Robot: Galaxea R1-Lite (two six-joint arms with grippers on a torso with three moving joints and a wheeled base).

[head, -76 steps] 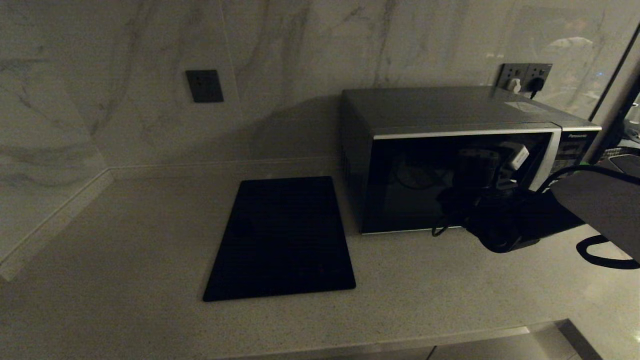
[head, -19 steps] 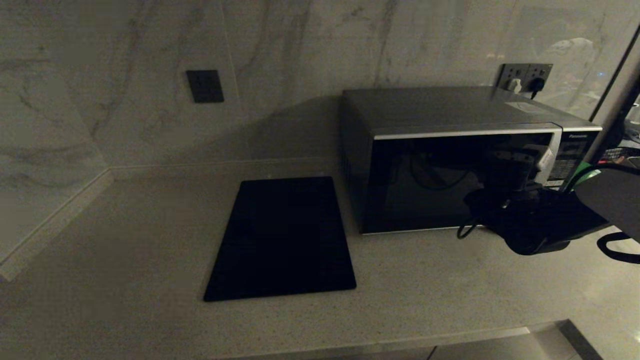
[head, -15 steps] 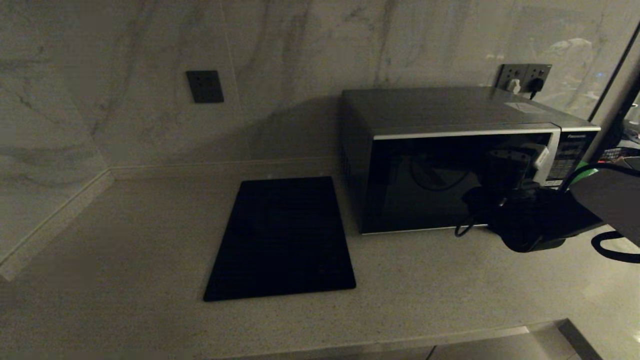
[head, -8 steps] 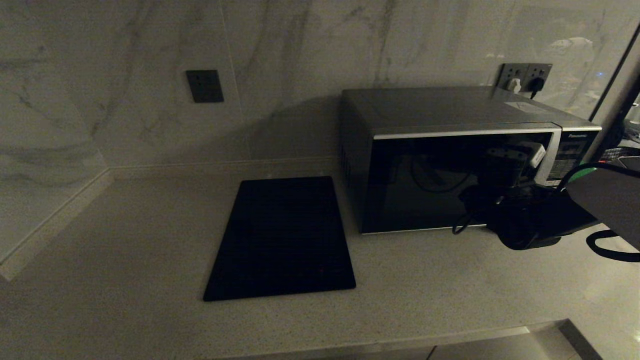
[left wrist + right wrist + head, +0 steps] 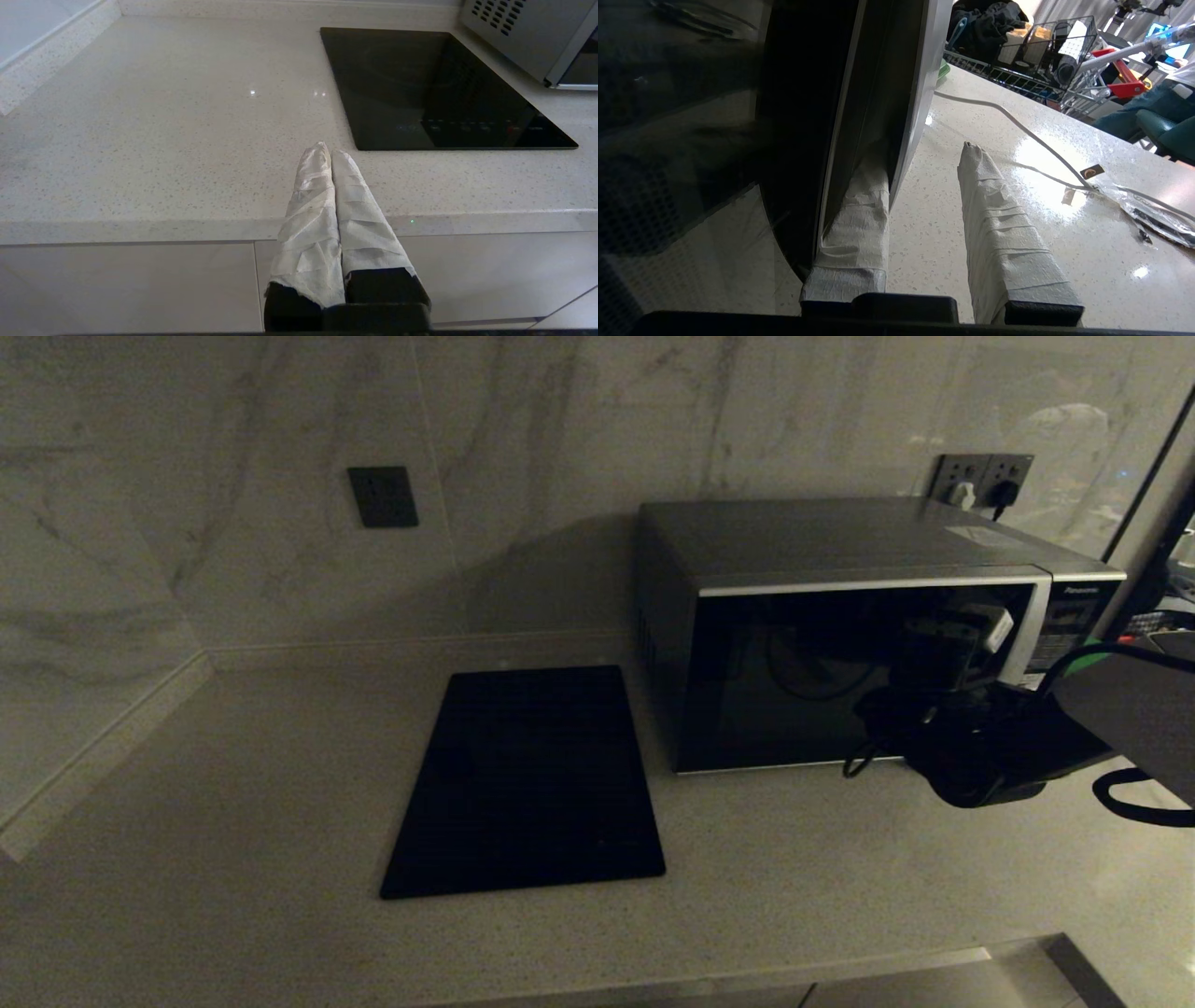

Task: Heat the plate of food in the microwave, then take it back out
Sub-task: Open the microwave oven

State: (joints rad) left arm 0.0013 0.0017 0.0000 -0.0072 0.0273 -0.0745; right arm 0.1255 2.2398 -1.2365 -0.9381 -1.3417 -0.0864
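Observation:
The microwave, a dark grey box with a black glass door and silver trim, stands on the counter at the right with its door closed. My right gripper is at the door's right edge, beside the button panel. In the right wrist view the right gripper is open. One taped finger sits in the slot behind the silver door trim, and the other finger stands clear of it. My left gripper is shut and parked before the counter's front edge. The plate of food is out of view.
A flat black slab lies on the counter left of the microwave. Wall sockets sit behind it. Right of the microwave are a white cable, a clear bag, a wire basket and a seated person's legs.
Five seconds ago my right gripper was already at the door's right edge, about where it is now. Over the last second it edged slightly left.

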